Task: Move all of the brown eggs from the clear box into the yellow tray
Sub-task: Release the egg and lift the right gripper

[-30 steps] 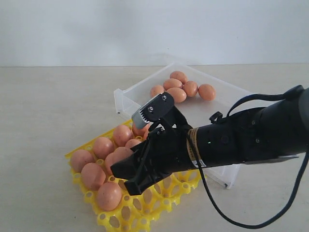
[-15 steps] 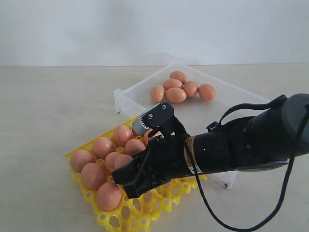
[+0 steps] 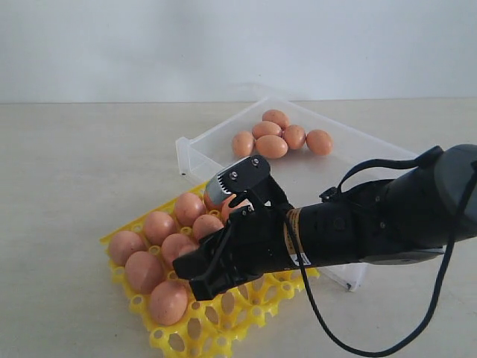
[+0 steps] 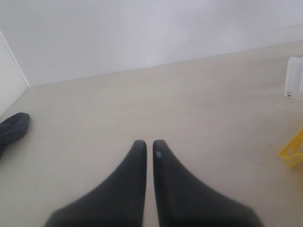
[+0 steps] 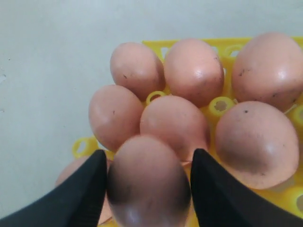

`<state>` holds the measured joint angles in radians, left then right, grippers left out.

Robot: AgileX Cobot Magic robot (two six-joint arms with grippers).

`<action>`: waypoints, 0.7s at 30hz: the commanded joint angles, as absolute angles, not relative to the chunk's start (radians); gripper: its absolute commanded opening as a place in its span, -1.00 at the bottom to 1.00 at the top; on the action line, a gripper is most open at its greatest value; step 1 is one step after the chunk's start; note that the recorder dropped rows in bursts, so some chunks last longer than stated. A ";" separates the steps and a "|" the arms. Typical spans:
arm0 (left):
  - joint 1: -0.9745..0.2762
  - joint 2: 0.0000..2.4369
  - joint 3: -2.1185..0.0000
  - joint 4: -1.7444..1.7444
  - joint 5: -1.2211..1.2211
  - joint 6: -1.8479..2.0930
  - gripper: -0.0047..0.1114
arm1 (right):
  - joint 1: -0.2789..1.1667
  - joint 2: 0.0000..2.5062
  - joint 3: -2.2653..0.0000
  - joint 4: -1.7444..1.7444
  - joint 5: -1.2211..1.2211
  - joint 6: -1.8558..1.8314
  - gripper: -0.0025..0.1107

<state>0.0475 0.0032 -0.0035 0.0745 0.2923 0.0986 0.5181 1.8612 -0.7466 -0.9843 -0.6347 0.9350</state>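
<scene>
In the right wrist view my right gripper (image 5: 149,153) is shut on a brown egg (image 5: 149,182), which fills the gap between the two black fingers. It hangs low over the yellow tray (image 3: 223,328), beside several brown eggs (image 3: 160,253) that sit in the tray's cups. From outside, my right gripper (image 3: 212,231) hides part of the tray's middle. Several more brown eggs (image 3: 272,138) lie clustered at the far end of the clear box (image 3: 195,145). My left gripper (image 4: 149,143) is shut and empty above bare tabletop, well away from the eggs.
A black cable (image 3: 320,313) loops under the right arm near the tray's right side. The left wrist view catches a corner of the clear box (image 4: 294,78), a corner of the yellow tray (image 4: 293,152) and a dark object (image 4: 12,130) at the table's edge.
My right gripper, with the egg in it, has sunk lower and a little to the left, closer to the tray's cups.
</scene>
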 commanded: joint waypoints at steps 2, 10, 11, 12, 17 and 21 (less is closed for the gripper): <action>0.049 0.000 0.000 0.076 0.293 0.095 -0.85 | 0.519 1.861 -0.750 -0.980 -0.646 0.932 -0.14; 0.049 0.000 0.000 0.076 0.293 0.095 -0.85 | 0.519 1.861 -0.750 -0.980 -0.646 0.928 -0.14; 0.049 0.000 0.000 0.076 0.293 0.095 -0.85 | 0.519 1.861 -0.750 -0.976 -0.645 0.928 -0.14; 0.049 0.000 0.000 0.076 0.293 0.095 -0.85 | 0.519 1.861 -0.750 -0.976 -0.642 0.928 -0.14; 0.049 0.000 0.000 0.076 0.293 0.095 -0.85 | 0.519 1.820 -0.750 -0.976 -0.663 0.928 -0.15; 0.049 0.000 0.000 0.076 0.293 0.095 -0.85 | 0.517 1.690 -0.794 -0.948 -0.664 0.928 -0.34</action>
